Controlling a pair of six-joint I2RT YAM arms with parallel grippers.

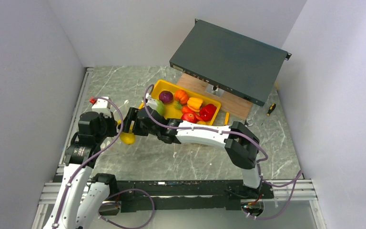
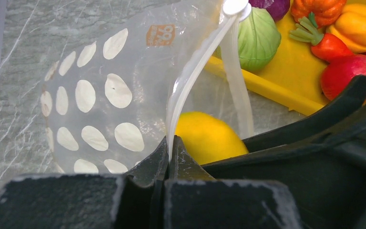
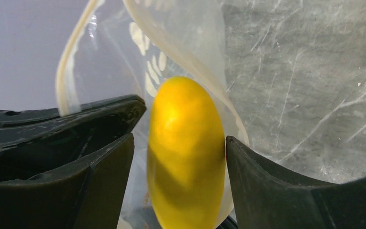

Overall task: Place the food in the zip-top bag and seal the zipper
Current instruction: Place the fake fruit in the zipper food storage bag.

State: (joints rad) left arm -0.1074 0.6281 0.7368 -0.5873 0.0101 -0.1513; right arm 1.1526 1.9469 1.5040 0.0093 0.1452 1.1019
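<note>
From my remote seat I see a grey-green marbled table (image 1: pixel 195 157) boxed in by plain pale walls (image 1: pixel 124 28). The one yellow piece (image 3: pixel 186 157), a smooth oval, sits in the mouth of the zip-top bag (image 2: pixel 100 90), at the table's left side, just off the near-left corner of the yellow tray (image 2: pixel 267 88). It lies between the fingers of my right claw (image 3: pixel 183 124). The jaws are parted: one finger meets its side, while a gap shows at the other, so nothing is clamped. Its long axis runs lengthwise with those fingers, its far end pointing deeper into the bag. The bag is clear, printed with white ovals, and I count only one. Its zipper (image 2: pixel 190 71) loops around the piece as two pale strips. My left claw (image 2: pixel 170 155) is closed tight on the near end of that strip, holding the mouth up. In the single tray I count one green round piece (image 2: pixel 257 38), one purple round piece (image 2: pixel 276 5), one orange pumpkin (image 2: pixel 319 7) and one yellow pepper (image 2: pixel 362 24). I also make out what look like three red pieces (image 2: pixel 348 71), though they crowd together. Behind the tray a dark flat box (image 1: pixel 228 59) leans over a wooden board (image 1: pixel 233 102), and one screwdriver (image 1: pixel 270 109) lies to the right.
</note>
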